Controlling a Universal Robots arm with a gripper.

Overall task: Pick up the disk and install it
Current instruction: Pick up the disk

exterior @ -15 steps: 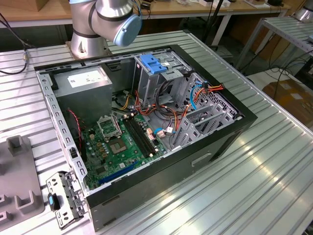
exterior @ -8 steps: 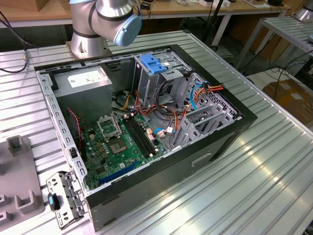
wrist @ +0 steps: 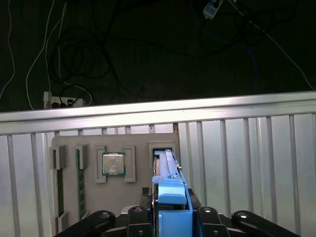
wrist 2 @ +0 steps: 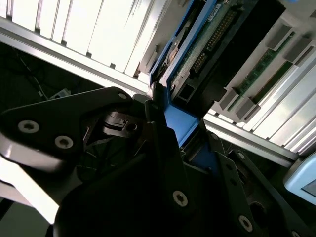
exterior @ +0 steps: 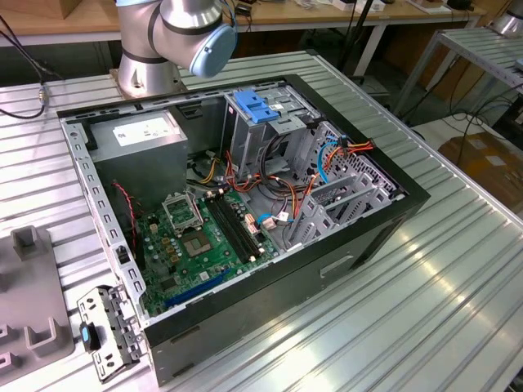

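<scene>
Ribbed aluminium table (wrist: 247, 148) carries a grey tray (wrist: 138, 143), and the disk (wrist: 165, 160) stands on edge in one of its slots. The gripper (wrist: 173, 219) looks clamped on the blue bracket (wrist: 173, 205) at the disk's near end, with fingers (wrist 2: 159, 131) on either side. I judge the disk stiff, fairly heavy and shock-sensitive, so the bracket is the safe hold. The wrist lines up with the disk's length, and the arm (exterior: 176, 33) is based beside the open case (exterior: 384, 212).
</scene>
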